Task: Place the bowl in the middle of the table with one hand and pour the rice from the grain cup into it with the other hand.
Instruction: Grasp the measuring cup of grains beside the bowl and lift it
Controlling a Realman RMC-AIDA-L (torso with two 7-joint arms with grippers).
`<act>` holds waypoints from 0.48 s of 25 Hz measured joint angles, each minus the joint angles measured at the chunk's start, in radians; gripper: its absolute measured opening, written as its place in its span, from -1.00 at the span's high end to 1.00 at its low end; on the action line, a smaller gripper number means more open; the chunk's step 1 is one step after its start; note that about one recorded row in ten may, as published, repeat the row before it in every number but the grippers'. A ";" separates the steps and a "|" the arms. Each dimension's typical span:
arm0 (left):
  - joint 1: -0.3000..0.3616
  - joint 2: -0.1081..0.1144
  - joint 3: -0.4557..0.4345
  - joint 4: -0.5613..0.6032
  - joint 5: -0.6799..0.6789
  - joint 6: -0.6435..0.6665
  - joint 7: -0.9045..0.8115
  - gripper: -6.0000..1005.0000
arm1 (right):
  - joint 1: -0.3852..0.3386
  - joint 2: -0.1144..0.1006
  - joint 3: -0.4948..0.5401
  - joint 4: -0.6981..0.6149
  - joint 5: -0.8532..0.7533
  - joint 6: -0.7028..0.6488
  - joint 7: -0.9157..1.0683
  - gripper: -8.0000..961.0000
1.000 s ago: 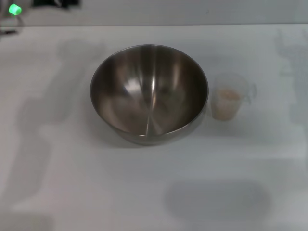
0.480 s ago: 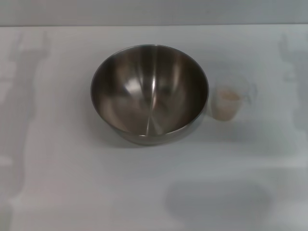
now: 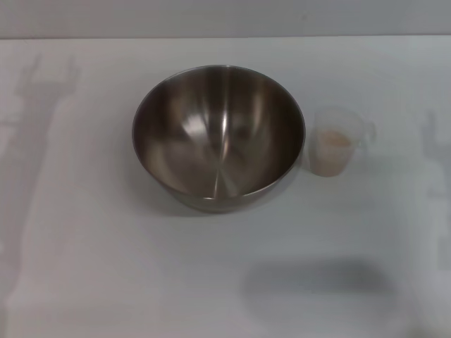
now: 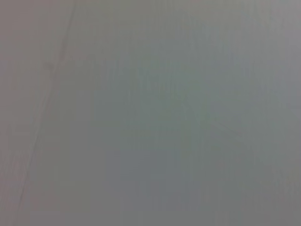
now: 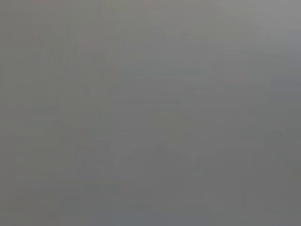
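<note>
We see the bowl [image 3: 219, 137] upright and empty near mid-table [image 3: 106, 282], with the cup [image 3: 337, 144] of rice [image 3: 332, 143] just beside it on the right. Neither gripper itself is in view, but by their shadows both are part open and empty. We judge pouring not begun; next calls for grasping the cup.

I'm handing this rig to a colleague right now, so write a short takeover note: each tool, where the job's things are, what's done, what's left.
Left tool and right tool: neither is itself in any view, only their shadows; both wrist views show only a plain grey surface.
The bowl stands upright and empty near the middle of the table.
The grain cup stands upright just to the robot's right of the bowl, apart from it, with the rice inside.
Done: the bowl appears placed.
Left: grasp the cup, pour the rice into the bowl.
</note>
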 joint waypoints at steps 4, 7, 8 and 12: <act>-0.009 0.012 -0.001 0.012 0.001 -0.001 0.003 -0.27 | -0.116 0.003 -0.093 0.042 0.002 0.020 -0.039 -0.37; -0.011 0.015 -0.005 0.019 0.001 0.002 0.005 -0.27 | -0.142 0.003 -0.111 0.050 0.004 0.032 -0.052 -0.37; -0.013 0.017 -0.006 0.026 0.001 0.005 0.006 -0.27 | -0.151 0.003 -0.124 0.050 0.006 0.040 -0.062 -0.37; -0.019 0.022 -0.008 0.043 0.002 0.012 0.003 -0.27 | -0.154 0.000 -0.165 0.045 0.037 0.088 -0.094 -0.37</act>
